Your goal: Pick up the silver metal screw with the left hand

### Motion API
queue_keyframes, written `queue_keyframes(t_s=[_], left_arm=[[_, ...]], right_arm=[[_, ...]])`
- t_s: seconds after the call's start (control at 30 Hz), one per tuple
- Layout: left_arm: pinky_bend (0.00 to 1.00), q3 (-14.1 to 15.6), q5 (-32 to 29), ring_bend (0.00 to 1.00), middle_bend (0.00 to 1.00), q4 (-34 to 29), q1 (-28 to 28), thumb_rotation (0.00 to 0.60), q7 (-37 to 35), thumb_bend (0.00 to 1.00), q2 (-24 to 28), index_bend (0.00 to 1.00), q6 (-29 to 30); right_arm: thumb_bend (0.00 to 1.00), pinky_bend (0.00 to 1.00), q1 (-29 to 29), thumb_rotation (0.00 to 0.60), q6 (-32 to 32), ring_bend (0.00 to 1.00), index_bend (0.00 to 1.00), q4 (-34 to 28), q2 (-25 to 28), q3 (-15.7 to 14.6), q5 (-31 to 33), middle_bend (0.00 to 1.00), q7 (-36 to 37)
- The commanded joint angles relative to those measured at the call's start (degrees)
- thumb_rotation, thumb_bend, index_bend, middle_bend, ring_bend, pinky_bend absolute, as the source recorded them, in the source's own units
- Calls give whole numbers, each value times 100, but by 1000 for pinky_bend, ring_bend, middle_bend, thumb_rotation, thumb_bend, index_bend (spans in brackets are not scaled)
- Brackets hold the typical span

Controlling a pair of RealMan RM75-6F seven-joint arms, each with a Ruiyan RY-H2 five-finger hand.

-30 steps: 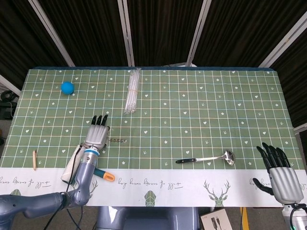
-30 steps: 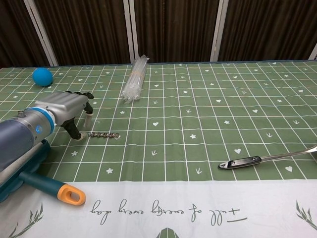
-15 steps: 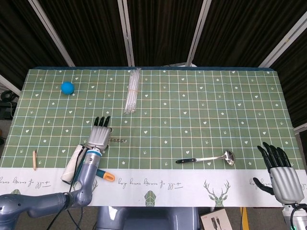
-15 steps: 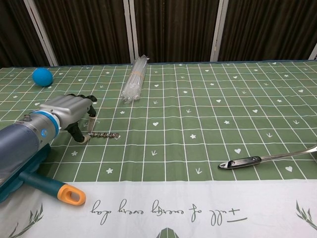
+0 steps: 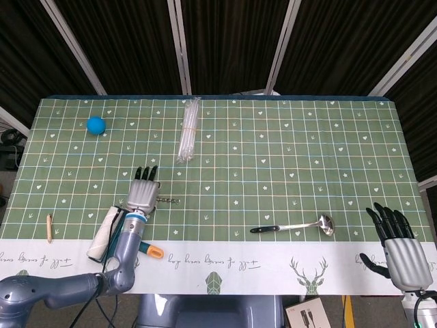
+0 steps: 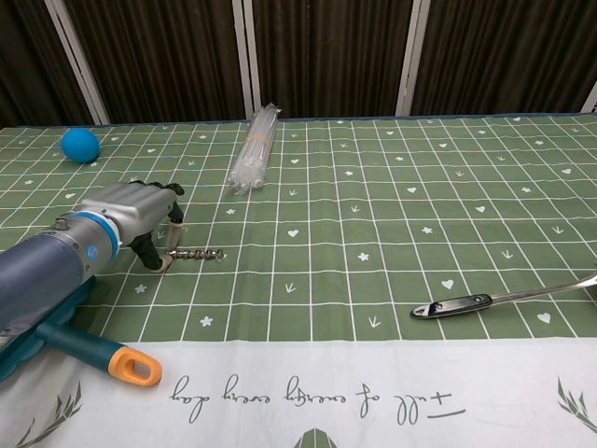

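The silver metal screw (image 6: 197,253) (image 5: 168,200) lies flat on the green checked cloth, left of the middle. My left hand (image 6: 135,209) (image 5: 143,190) hovers just left of it, palm down, fingers apart and arched over the cloth. Its fingertips (image 6: 173,220) stand close by the screw's left end; the thumb tip rests on the cloth beside that end. Nothing is in the hand. My right hand (image 5: 398,240) shows only in the head view, at the lower right over the table's front edge, fingers spread and empty.
A teal tool with an orange tip (image 6: 112,357) lies under my left forearm. A bundle of clear straws (image 6: 253,149) lies at the back, a blue ball (image 6: 80,144) at the far left, a ladle (image 5: 293,226) at the right front, a small wooden stick (image 5: 49,227) at the left edge.
My left hand has shifted slightly right and nearer the screw, its fingers lowering beside the screw's left end. The screw and the right hand have not moved.
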Motion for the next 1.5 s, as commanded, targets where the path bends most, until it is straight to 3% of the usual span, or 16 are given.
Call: queue_keyframes(t_s=[0.03, 0.2, 0.5, 0.67, 0.9, 1.17, 1.5], left_arm=[[0, 25, 36, 0, 0, -26, -3, 600, 14, 389, 12, 561, 31], [0, 62, 148, 0, 0, -141, -20, 600, 55, 440, 108, 574, 98], [0, 115, 458, 0, 0, -436, -111, 600, 243, 446, 492, 587, 226], [0, 589, 1446, 0, 0, -276, -267, 600, 632, 445, 932, 604, 379], [0, 751, 2048, 0, 0, -94, -349, 600, 704, 447, 1423, 612, 365], [0, 783, 2464, 0, 0, 135, -369, 600, 556, 446, 1799, 612, 307], [0, 745, 2505, 0, 0, 370, -277, 600, 418, 445, 1842, 617, 196]], right_arm=[[92, 55, -2, 600, 10, 0, 36, -2, -1, 8, 5, 0, 17], [92, 54, -8, 600, 48, 0, 37, 8, -10, 17, -15, 0, 44], [92, 55, -14, 600, 61, 0, 37, 19, -18, 27, -4, 0, 29], [92, 55, -17, 600, 67, 0, 37, 21, -21, 31, 1, 0, 7], [92, 54, -19, 600, 63, 0, 37, 21, -21, 31, 6, 0, -3], [92, 55, -18, 600, 53, 0, 37, 15, -25, 30, 11, 0, -24], [92, 54, -4, 600, 11, 0, 37, 0, -38, 31, 33, 0, -58]])
